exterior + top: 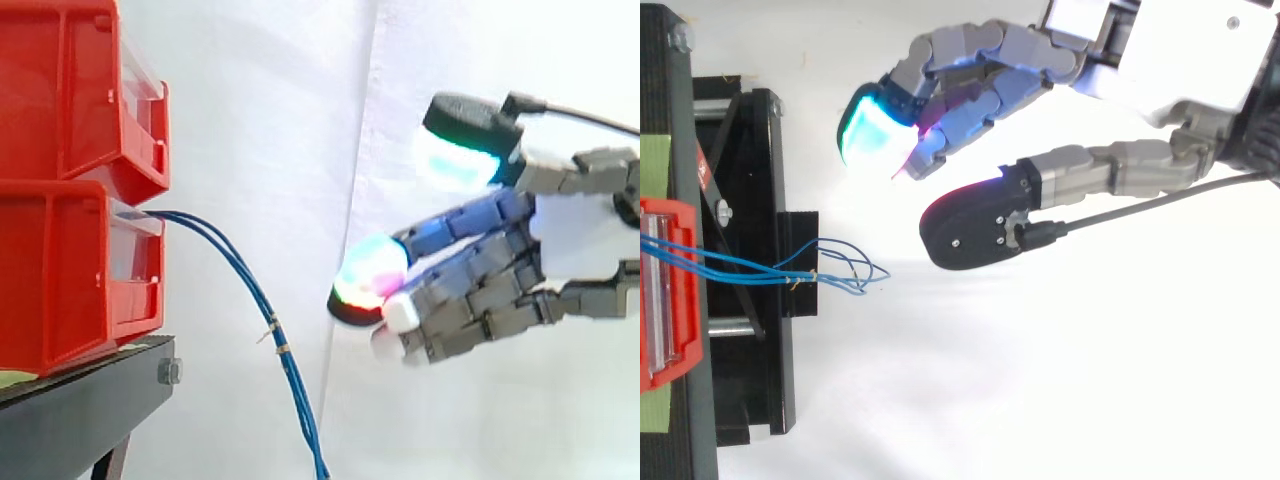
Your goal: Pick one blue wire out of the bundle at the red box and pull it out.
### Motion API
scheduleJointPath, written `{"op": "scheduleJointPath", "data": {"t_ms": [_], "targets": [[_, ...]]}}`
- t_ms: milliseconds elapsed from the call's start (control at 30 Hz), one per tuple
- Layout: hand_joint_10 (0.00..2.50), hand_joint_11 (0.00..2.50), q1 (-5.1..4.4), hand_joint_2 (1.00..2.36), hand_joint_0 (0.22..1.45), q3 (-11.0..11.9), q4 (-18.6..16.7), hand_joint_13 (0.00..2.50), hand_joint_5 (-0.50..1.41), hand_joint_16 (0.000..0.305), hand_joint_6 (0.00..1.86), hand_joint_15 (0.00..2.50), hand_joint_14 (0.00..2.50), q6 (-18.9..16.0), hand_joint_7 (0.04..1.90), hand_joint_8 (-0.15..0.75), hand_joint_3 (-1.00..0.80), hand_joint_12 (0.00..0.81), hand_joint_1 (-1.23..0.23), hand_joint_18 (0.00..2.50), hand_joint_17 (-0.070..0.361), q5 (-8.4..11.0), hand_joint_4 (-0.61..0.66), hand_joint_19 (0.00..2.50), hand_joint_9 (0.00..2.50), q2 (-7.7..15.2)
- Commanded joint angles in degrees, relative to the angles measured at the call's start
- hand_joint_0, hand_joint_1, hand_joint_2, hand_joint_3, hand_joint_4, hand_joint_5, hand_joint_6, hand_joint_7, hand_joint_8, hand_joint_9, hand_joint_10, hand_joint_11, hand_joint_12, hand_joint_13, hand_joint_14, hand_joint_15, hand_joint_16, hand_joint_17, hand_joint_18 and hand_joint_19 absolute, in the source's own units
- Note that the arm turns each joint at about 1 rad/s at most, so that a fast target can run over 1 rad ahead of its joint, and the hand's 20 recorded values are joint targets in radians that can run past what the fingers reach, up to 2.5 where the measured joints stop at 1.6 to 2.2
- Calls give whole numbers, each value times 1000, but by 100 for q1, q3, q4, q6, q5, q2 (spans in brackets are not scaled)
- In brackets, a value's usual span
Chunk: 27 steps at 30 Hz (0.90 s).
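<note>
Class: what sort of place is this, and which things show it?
Probably a robotics lab test rig: red bins on a black stand, blue wires hanging out, a robot hand before a white curtain.

Close level side and overhead views share the red bins (60, 270).

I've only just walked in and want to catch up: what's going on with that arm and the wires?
The robot hand is reaching in from the right toward a bundle of blue wires. The wires come out of the lower red bin and hang down past the black stand. The hand is open, with its thumb spread from the fingers, and it holds nothing. There is a clear gap between its fingertips and the wires, so no wire has been picked yet.
</note>
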State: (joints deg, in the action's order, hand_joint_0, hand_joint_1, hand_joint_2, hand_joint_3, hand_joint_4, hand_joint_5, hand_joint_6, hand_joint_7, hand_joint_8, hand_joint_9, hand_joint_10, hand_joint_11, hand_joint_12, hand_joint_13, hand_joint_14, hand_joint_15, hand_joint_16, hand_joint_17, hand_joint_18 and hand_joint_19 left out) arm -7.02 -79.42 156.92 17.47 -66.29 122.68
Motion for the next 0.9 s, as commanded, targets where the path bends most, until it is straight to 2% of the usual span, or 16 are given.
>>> {"op": "scheduleJointPath", "data": {"t_ms": [0, 33, 133, 167, 300, 367, 467, 500, 533, 600, 733, 867], "targets": [[7, 226, -54, 1006, 576, 49, -329, 608, -127, 43, 502, 195, 7, 63, 893, 302, -417, 369, -557, 363, 96, 134, 381, 182, 849, 283], [5, 230, -89, 1006, 575, 93, -575, 610, -127, 43, 502, 199, 7, 81, 890, 305, -414, 369, -558, 372, 96, 143, 380, 196, 856, 389], [5, 226, -125, 1006, 577, 128, -777, 617, -127, 42, 502, 200, 7, 81, 891, 305, -417, 371, -557, 377, 95, 161, 383, 191, 856, 529], [4, 225, -177, 1006, 577, 155, -900, 618, -127, 42, 502, 207, 7, 89, 892, 303, -416, 371, -557, 377, 95, 161, 381, 184, 856, 635], [5, 231, -239, 1006, 576, 225, -1067, 624, -126, 42, 502, 205, 7, 151, 890, 304, -412, 372, -558, 378, 95, 213, 385, 197, 857, 802], [5, 236, -265, 1006, 577, 313, -1155, 626, -126, 42, 502, 206, 7, 169, 897, 303, -415, 371, -558, 385, 95, 231, 384, 200, 858, 969], [5, 236, -292, 1006, 577, 524, -1243, 627, -125, 42, 502, 212, 7, 151, 890, 304, -414, 373, -558, 387, 95, 213, 385, 205, 864, 1206], [5, 238, -292, 1006, 578, 524, -1243, 633, -126, 42, 502, 213, 7, 151, 897, 305, -415, 374, -558, 389, 95, 213, 383, 205, 866, 1206], [5, 243, -309, 1006, 578, 744, -1331, 638, -125, 42, 502, 214, 9, 151, 895, 304, -415, 373, -558, 390, 95, 204, 385, 205, 867, 1417], [5, 244, -353, 1006, 578, 884, -1427, 645, -125, 42, 502, 222, 8, 186, 895, 305, -416, 374, -558, 394, 96, 187, 383, 217, 868, 1531], [5, 254, -388, 1007, 587, 884, -1401, 661, -119, 43, 502, 246, 8, 248, 977, 302, -386, 373, -567, 421, 97, 187, 368, 242, 874, 1522], [6, 279, -388, 1011, 601, 884, -1374, 672, -112, 43, 501, 259, 10, 248, 1147, 301, -335, 374, -599, 432, 96, 152, 269, 247, 870, 1522]]}}
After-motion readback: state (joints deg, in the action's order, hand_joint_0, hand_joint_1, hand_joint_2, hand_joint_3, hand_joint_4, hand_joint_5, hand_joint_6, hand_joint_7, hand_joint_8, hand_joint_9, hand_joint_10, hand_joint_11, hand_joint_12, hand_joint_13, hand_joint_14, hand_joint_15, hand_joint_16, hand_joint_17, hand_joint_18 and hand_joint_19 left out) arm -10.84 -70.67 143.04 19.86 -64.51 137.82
